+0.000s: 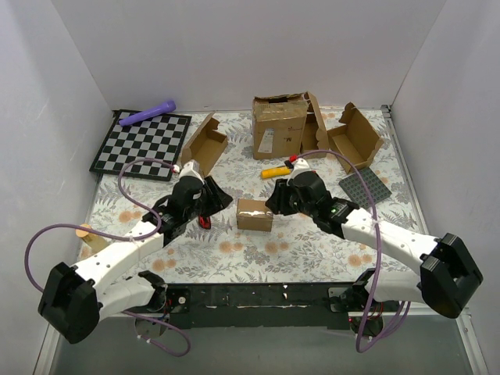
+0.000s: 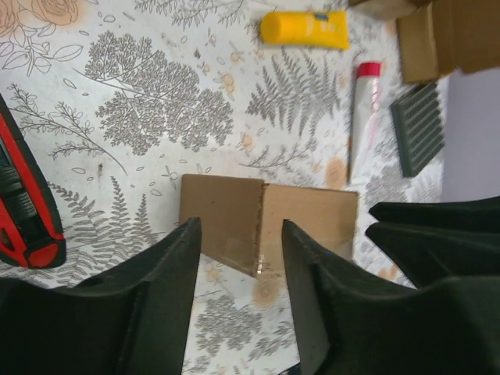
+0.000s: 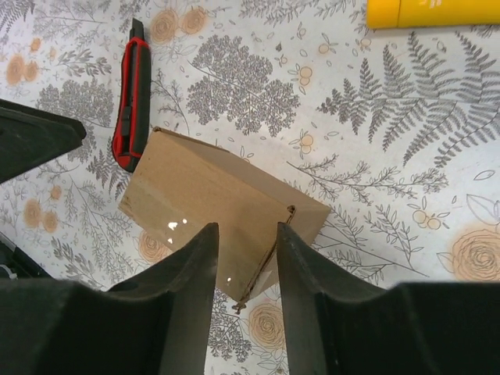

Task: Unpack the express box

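Observation:
The express box point(image 1: 255, 214) is a small plain brown cardboard mailer, closed, lying on the floral cloth between my two arms. It shows in the left wrist view point(image 2: 234, 219) and in the right wrist view point(image 3: 211, 203), with clear tape shining on it. My left gripper point(image 1: 221, 197) is open just left of the box, and its jaws point(image 2: 241, 258) frame the box's near corner without touching. My right gripper point(image 1: 273, 201) is open just right of the box, its jaws point(image 3: 246, 258) hovering over the box's near corner.
A red utility knife point(image 1: 204, 221) lies left of the box, by my left gripper. A yellow tube point(image 1: 274, 171) and a white tube point(image 2: 362, 117) lie behind. A large carton point(image 1: 280, 125), open mailer boxes point(image 1: 205, 143) point(image 1: 355, 137), a chessboard point(image 1: 142, 143) and a grey plate point(image 1: 366, 187) stand farther back.

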